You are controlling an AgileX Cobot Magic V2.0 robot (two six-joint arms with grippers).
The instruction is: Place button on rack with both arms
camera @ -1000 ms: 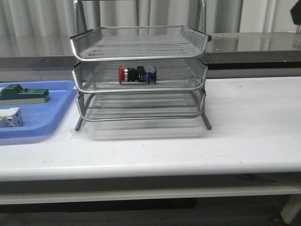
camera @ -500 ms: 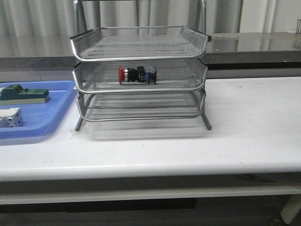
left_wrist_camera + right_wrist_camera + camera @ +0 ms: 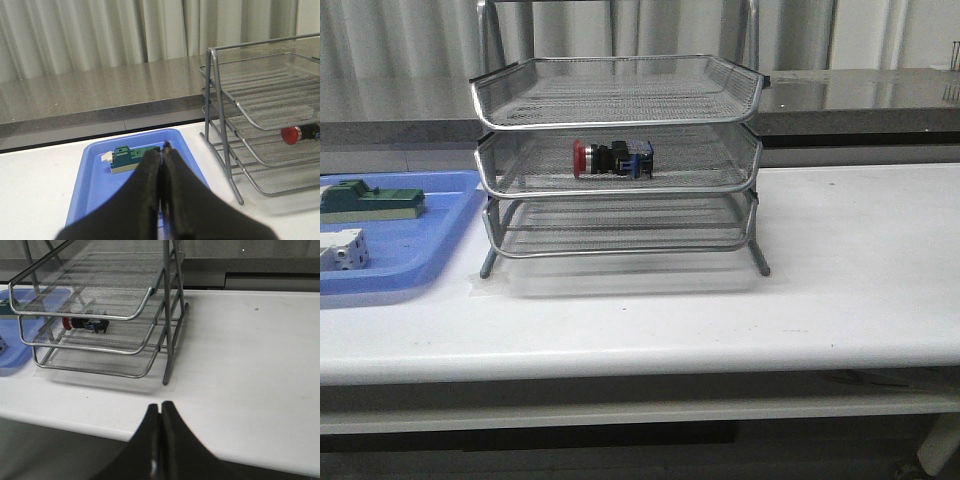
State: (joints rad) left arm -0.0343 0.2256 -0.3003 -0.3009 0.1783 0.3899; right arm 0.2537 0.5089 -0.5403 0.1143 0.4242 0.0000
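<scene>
White bench [image 3: 860, 300] before grey curtains, a loaded wire rack on it.
The three-tier silver wire-mesh rack [image 3: 616, 160] stands mid-bench, a flat blue plastic tray [image 3: 410, 255] at the left edge; the red-capped push-button [image 3: 611, 158] lies on its side in the middle tier. Left end effector [image 3: 163, 150] and right end effector [image 3: 160, 407] both pinched closed, empty.

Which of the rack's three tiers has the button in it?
The middle tier of the rack. The button lies there on its side, red cap towards the blue tray; the top and bottom tiers look empty.
</scene>
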